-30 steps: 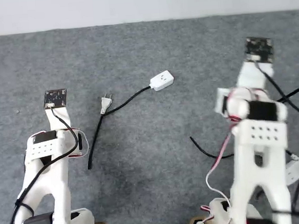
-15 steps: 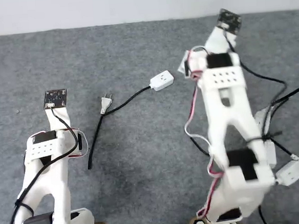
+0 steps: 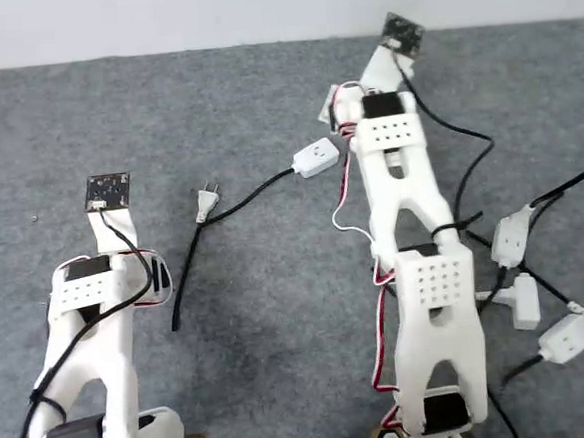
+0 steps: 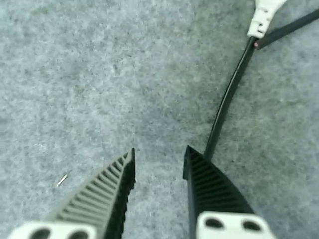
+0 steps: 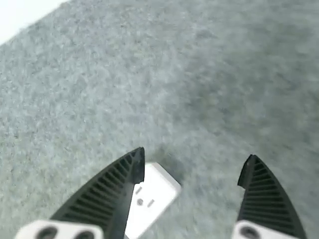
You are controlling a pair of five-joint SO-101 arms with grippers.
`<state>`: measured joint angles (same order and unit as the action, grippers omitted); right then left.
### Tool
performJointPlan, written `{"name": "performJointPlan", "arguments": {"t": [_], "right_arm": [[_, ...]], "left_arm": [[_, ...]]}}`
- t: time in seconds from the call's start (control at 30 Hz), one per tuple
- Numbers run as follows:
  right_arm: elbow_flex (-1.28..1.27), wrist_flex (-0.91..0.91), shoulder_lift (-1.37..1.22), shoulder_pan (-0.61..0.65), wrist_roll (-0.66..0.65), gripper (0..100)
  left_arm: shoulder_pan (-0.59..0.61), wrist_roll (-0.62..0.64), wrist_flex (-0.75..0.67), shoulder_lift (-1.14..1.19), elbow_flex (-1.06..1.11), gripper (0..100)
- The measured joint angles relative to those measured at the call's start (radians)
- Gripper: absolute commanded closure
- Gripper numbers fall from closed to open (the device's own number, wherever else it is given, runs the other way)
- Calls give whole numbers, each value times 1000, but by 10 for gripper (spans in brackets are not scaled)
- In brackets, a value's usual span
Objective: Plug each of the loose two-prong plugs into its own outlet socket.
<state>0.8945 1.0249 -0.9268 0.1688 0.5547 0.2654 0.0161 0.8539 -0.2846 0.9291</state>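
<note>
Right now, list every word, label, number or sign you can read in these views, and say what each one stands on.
No text can be read in any view.
Outlet socket in the right wrist view: only slot openings on its face, no print.
Two-prong plug: too small to tell any marking.
Circuit board on the left wrist and circuit board on the right wrist: markings too small to read.

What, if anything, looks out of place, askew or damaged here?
Nothing looks damaged or spilled. The two-prong plug lies loose on the grey mat, apart from the white outlet socket. The only untidy spot is a jumble of white sockets and black cords beside the right arm.
</note>
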Motion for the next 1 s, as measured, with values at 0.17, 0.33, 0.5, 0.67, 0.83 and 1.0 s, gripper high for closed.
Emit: {"name": "performJointPlan", "arguments": {"t": [0.17, 0.33, 0.5, 0.67, 0.83, 1.0], "right_arm": [[219, -2, -178, 21, 0, 706], [339, -2, -302, 23, -114, 891], [367, -2, -353, 71, -361, 952], [387, 69, -356, 63, -410, 955], [520, 273, -356, 68, -411, 990], [715, 543, -339, 49, -405, 990]], "left_arm": [[0, 0, -3, 0, 0, 844], [0, 0, -3, 0, 0, 844], [0, 0, -3, 0, 0, 844], [0, 0, -3, 0, 18, 844], [-2, 0, -3, 0, 18, 844], [-64, -112, -3, 0, 18, 841]]}}
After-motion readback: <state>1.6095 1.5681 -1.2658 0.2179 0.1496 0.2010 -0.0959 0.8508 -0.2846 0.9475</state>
